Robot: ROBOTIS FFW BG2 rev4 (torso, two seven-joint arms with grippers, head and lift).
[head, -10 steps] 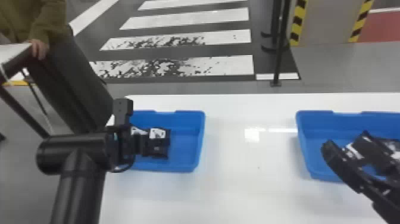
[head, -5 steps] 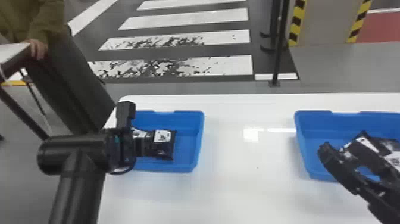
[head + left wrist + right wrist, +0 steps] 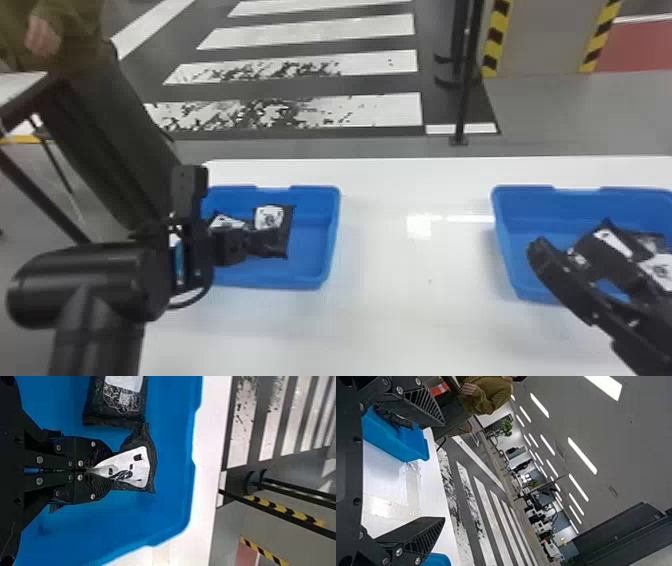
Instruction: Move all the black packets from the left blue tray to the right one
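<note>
My left pincer (image 3: 93, 470) is clenched on one end of a black packet (image 3: 136, 471) within the left blue tray (image 3: 330, 240); I can't tell if it has left the bottom. A second packet (image 3: 119, 399) lies close beside it. The white label creases at the grip, so I judge the pouch light, soft and perhaps slippery (I'd want a deeper bite nearer its middle). My right pincer (image 3: 443, 470) is spread and empty, by the right tray (image 3: 506, 240), where other packets (image 3: 659, 270) lie.

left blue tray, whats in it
Two black packets show in the left blue tray, one pinched by the left gripper. Anything beneath them or the gripper is covered.
</note>
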